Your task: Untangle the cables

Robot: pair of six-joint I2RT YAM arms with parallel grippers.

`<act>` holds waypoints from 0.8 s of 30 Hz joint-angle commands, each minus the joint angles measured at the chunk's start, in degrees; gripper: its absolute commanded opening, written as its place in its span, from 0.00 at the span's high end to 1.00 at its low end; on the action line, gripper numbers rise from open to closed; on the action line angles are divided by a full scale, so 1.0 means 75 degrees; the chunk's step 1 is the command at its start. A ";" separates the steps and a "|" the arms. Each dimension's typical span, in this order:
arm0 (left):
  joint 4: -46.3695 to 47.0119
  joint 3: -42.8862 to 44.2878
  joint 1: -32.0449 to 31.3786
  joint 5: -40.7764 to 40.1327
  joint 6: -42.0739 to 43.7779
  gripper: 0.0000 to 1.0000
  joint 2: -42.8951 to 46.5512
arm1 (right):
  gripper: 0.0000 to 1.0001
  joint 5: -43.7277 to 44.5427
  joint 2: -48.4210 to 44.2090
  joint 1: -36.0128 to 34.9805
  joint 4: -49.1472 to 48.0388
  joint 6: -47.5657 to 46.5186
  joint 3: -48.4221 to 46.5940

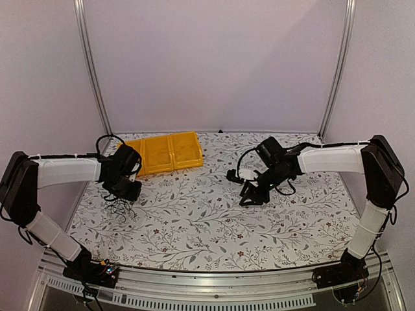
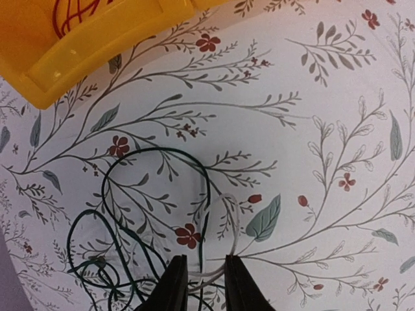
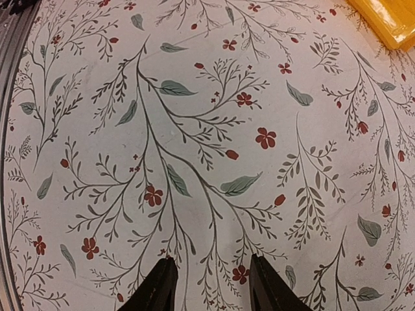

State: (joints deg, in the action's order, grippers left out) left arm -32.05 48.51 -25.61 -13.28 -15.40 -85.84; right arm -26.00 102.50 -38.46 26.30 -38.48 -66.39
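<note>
**A:** Left side status?

**B:** The left gripper (image 2: 206, 275) is low over the cables (image 2: 155, 149). That's on the left of the table, just on the near side of the yellow tray (image 1: 165, 153).

**A:** Jaws?

**B:** Narrow, with a small gap showing. The whitish wire (image 2: 235, 227) runs across that gap between the fingertips. The gap is wider than the wire, so it isn't clamped.

**A:** And the black ones?

**B:** They lie in a loose tangle flat on the floral cloth (image 1: 214, 227), beside and under the fingers. One big loop reaches from the fingers toward the tray. The whitish wire curls just outside that loop and overlaps it.

**A:** Anything in the tray?

**B:** The left wrist view shows red loops (image 2: 71, 13) in the corner of it. I can't tell more than that.

**A:** Right side?

**B:** The right gripper (image 3: 209, 285) is right of centre, well apart from the tangle. Its jaws are roughly half open with nothing between them. Only cloth shows below it, and a tray corner is at the far edge of its view.
</note>
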 commanded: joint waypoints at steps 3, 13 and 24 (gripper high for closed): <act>0.0013 0.0270 -0.0068 -0.0105 0.0025 0.71 0.0064 | 0.58 0.0045 0.0042 0.0007 0.0100 -0.0061 -0.0212; -0.0505 0.0201 -0.0148 0.0316 -0.0326 0.59 0.0519 | 0.58 0.0033 0.0119 -0.0002 0.0126 -0.0073 -0.0238; -0.0308 0.0191 -0.0186 0.0201 -0.0368 0.66 -0.0048 | 0.58 0.0074 0.0139 -0.0040 0.0172 -0.0073 -0.0256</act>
State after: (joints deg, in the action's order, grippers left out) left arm -34.74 49.23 -26.20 -11.38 -18.06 -84.88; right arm -25.96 102.72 -38.52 26.83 -38.54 -67.09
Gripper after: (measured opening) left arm 0.359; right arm 0.420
